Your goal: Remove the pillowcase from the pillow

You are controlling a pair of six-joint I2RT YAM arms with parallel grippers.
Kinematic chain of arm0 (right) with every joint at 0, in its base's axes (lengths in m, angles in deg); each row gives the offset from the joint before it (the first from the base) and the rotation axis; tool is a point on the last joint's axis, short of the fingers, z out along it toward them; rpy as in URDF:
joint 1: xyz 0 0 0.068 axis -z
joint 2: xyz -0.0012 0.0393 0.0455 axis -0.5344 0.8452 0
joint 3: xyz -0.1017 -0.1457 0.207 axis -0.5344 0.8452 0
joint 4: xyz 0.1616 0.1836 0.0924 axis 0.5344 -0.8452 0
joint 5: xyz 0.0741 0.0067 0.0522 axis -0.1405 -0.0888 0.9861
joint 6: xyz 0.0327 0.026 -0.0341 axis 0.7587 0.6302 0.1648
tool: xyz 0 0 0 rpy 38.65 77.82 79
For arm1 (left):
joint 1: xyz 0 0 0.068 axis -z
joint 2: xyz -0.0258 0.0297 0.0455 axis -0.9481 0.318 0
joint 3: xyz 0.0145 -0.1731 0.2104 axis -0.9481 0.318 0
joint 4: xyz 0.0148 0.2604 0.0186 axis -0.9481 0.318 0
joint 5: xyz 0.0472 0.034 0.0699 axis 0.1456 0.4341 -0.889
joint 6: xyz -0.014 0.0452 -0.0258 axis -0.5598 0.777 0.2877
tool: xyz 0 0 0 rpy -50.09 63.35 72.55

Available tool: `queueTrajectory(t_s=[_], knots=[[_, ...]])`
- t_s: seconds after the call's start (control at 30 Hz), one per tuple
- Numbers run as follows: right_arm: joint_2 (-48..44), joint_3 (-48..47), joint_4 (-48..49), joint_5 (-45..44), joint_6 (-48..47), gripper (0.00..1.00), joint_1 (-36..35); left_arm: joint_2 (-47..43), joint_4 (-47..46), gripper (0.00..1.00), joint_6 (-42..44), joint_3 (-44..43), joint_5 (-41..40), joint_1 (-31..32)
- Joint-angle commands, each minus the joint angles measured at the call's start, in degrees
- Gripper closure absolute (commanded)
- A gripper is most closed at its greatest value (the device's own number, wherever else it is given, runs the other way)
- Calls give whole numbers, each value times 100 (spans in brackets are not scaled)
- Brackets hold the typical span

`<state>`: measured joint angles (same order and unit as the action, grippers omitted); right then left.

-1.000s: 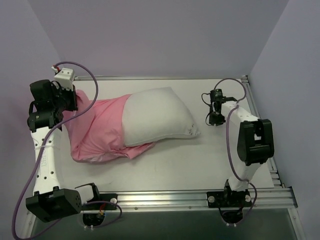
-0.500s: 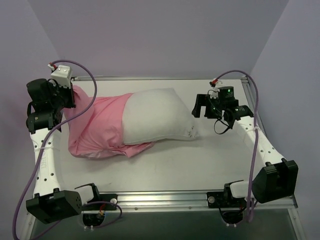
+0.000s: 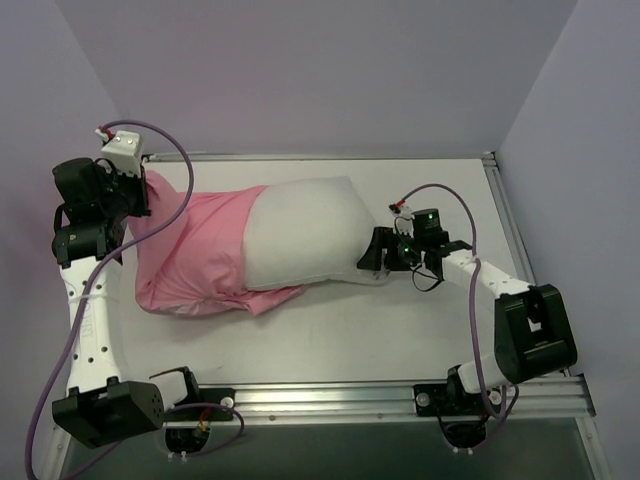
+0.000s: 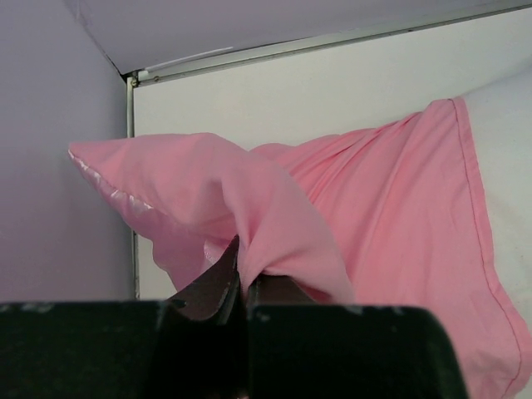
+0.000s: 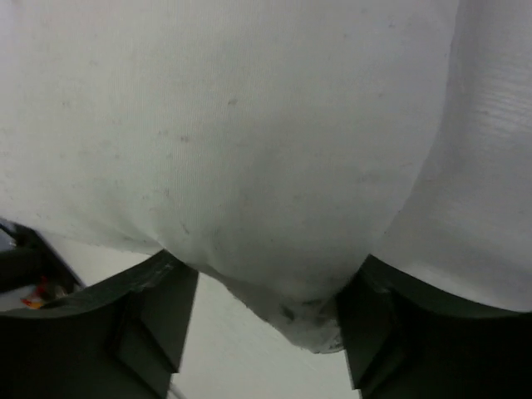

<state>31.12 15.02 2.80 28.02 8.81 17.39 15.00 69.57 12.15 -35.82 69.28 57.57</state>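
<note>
The pink pillowcase (image 3: 195, 260) covers the left part of the off-white pillow (image 3: 300, 235), whose right half lies bare on the table. My left gripper (image 3: 135, 195) is shut on a bunched fold of the pillowcase (image 4: 274, 224) at its far left end, lifted off the table. My right gripper (image 3: 375, 255) is open, its two fingers either side of the pillow's right corner (image 5: 307, 307). That corner fills the right wrist view between the fingertips (image 5: 158, 307).
The white table (image 3: 420, 320) is bounded by a metal rail (image 3: 330, 395) at the near edge and rails at the back and right. Purple walls stand close on the left, back and right. The left arm's cable (image 3: 175, 165) loops over the pillowcase.
My right arm has swung in from the right side, leftward, and its open fingers now straddle the pillow's right corner. The left gripper has drawn the pillowcase slightly left, then held still.
</note>
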Motion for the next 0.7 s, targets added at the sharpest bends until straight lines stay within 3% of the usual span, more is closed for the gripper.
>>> queueTrajectory(t_s=[0.0, 0.03, 0.1, 0.27, 0.37, 0.47, 0.5, 0.57, 0.67], knots=[[3, -5, 705, 527, 285, 44, -90, -156, -406, 98, 17, -269, 42, -35], [-40, -109, 661, 519, 276, 70, -82, -148, -397, 98, 17, -287, 33, -35], [-295, -259, 424, 449, 241, 100, -90, -148, -362, 98, 25, -357, -72, -61], [-1190, -1109, -287, 202, 355, 100, 32, 115, -169, 98, 34, -919, -722, -298], [-1403, -1664, -638, 158, 714, 100, -19, 370, -90, 97, 26, -1357, -829, -754], [-1377, -2438, -588, -51, 1153, 100, -291, 923, 208, 83, 95, -2024, -864, -949], [-1333, -2813, -579, -183, 1242, 100, -562, 1203, 305, 68, 200, -2192, -785, -940], [-1141, -3176, -526, -525, 1566, 100, -801, 1642, 700, 51, 332, -2735, -583, -888], [-885, -3765, -113, -817, 1927, 100, -1136, 2100, 1237, 37, 386, -3299, -320, -712]])
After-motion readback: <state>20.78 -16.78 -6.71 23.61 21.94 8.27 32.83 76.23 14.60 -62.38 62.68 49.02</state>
